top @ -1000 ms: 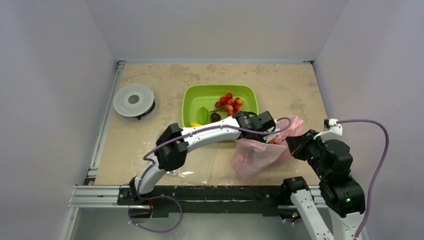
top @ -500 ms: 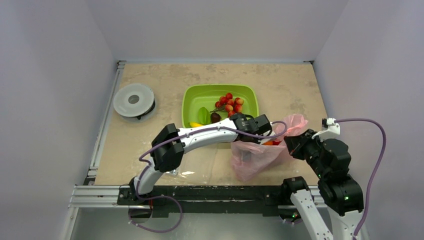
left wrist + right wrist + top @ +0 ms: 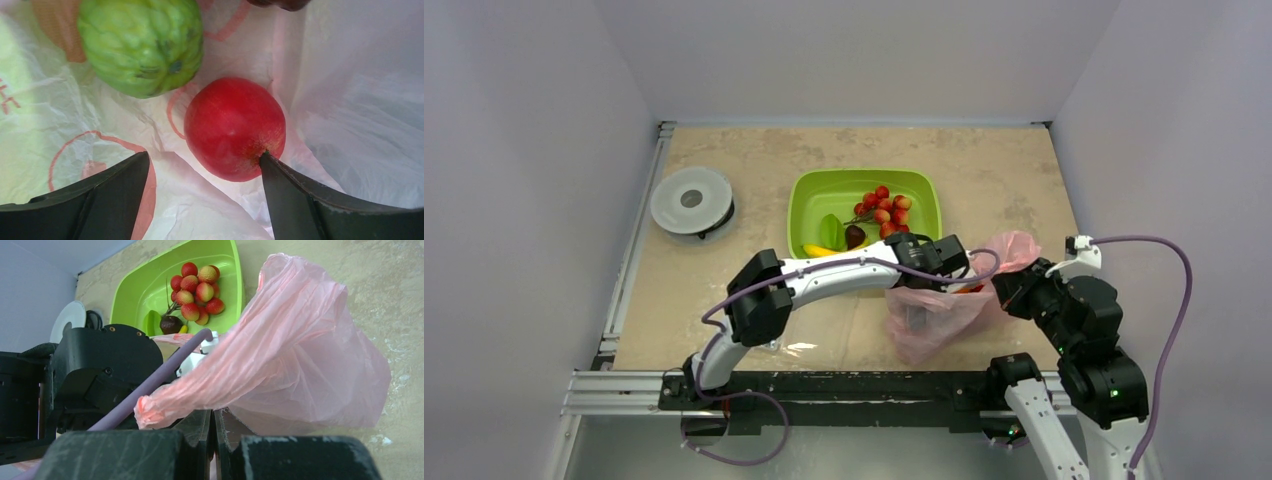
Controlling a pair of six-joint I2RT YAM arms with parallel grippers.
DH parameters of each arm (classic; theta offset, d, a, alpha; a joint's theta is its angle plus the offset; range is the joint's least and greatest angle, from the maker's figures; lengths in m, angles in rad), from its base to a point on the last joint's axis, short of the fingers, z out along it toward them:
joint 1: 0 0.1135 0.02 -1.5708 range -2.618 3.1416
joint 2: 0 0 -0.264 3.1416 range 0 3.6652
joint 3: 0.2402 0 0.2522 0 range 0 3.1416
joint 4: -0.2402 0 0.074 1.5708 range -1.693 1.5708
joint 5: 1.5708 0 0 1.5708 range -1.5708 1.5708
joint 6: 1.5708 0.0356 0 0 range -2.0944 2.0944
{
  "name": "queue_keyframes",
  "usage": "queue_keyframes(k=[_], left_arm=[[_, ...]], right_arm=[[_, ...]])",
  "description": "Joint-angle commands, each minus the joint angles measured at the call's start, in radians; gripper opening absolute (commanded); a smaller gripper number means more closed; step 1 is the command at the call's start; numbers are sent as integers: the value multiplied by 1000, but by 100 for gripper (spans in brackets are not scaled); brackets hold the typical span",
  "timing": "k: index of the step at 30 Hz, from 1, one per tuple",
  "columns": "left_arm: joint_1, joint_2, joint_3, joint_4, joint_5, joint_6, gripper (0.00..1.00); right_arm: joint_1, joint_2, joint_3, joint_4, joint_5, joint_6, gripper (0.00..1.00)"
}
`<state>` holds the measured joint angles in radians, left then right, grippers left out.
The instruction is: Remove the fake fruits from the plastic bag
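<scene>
Inside pink bag [image 3: 939, 308], left tool [image 3: 204, 157] apart at red fruit [image 3: 234, 127]; right tool [image 3: 214, 416] pinches bag.

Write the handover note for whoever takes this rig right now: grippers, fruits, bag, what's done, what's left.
Left gripper: open, inside the plastic bag, just short of a red fruit; nothing gripped.
Right gripper: shut on the bag's edge, holding it up.
In the bag: the red fruit and a green fruit; possibly more out of view.
Done: banana, dark maroon fruit and green piece lie in the green tray.
Left: close on the red fruit, lift it out, then take the green one.
</scene>
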<state>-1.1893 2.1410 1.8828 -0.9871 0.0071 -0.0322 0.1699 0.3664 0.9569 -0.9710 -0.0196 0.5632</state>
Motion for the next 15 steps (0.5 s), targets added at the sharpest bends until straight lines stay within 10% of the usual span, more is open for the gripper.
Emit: queue_keyframes(k=[1,7,15], left_arm=[[-13,25,-47,-57,-17,28,83],[-24,12,-46,-56,-54,56,98],[-29,68,-34,-34,-153,55,77]], right_arm=[[0,9,-9,47,-16,-4,0],[-1,12,-1,49,-19,-2,0],[0,10,6,37,-14,-2,0]])
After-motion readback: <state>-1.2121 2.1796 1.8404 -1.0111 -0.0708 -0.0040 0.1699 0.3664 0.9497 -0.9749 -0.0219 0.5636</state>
